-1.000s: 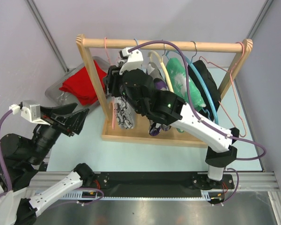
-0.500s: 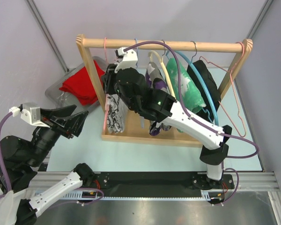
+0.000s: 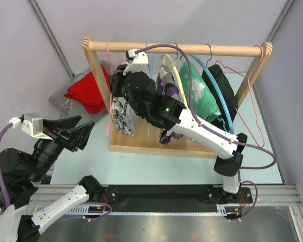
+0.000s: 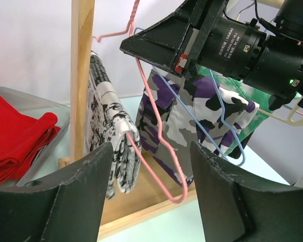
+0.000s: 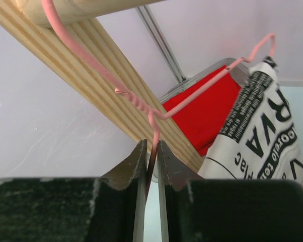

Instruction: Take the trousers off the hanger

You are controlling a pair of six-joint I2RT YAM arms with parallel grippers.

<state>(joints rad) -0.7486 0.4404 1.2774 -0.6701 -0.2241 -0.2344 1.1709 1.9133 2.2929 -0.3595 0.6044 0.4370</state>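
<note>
Right gripper (image 5: 151, 147): jaws pinched on the pink hanger (image 5: 154, 121) wire just below its twisted neck, likely to steady it or lift it off the rail (image 3: 192, 49). Printed trousers (image 3: 123, 113) hang draped over that hanger, at the rack's 9 o'clock end. Left gripper (image 4: 150, 151): jaws apart, at 8 o'clock, facing the trousers, presumably to pull them.
</note>
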